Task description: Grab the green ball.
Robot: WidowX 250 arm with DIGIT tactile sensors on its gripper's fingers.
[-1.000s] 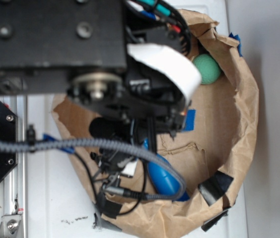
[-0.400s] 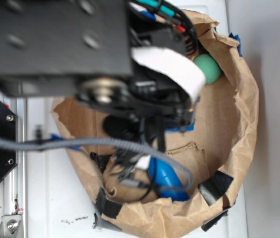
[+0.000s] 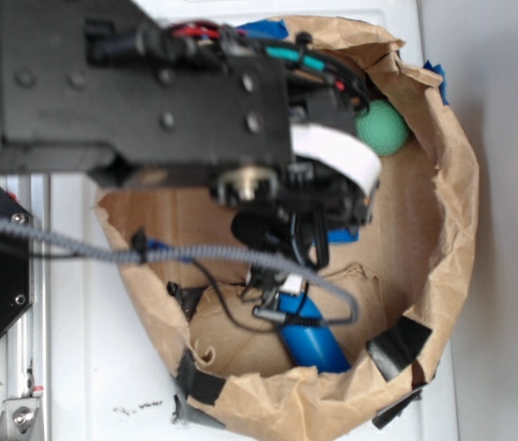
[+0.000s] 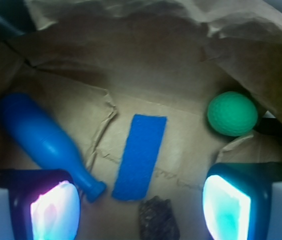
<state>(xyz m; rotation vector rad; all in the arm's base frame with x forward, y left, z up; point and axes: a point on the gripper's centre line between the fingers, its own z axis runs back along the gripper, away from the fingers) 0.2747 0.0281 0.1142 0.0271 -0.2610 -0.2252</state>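
A: White table (image 3: 84,367) under everything, grey wall strip along one side. A brown paper bag (image 3: 452,230) with torn-down walls sits on it, patched with black tape (image 3: 397,344) at the near rim.

B: Tool state?

A: Tool (image 4: 141,200) is spread wide, nothing between the pads. In the wrist view the two pads (image 4: 226,207) glow at the bottom corners, well apart. The arm (image 3: 140,92) hangs over the bag and covers most of its floor in the exterior view.

B: What's nearest the tool?

A: A blue tape strip (image 4: 140,156) stuck flat on the bag floor, right in the gap between the pads. Just beside the strip, the blue bottle (image 4: 43,142) lies on its side, neck end next to the strip's lower corner. A small dark lump (image 4: 157,219) sits just below the strip; can't tell what it is.

B: Green ball?

A: Green ball (image 4: 232,113) is on the other side of the strip from the bottle, tucked against the bag's folded wall, apart from the tool. In the exterior view the green ball (image 3: 383,127) sits at the bag's far rim, just beside the arm.
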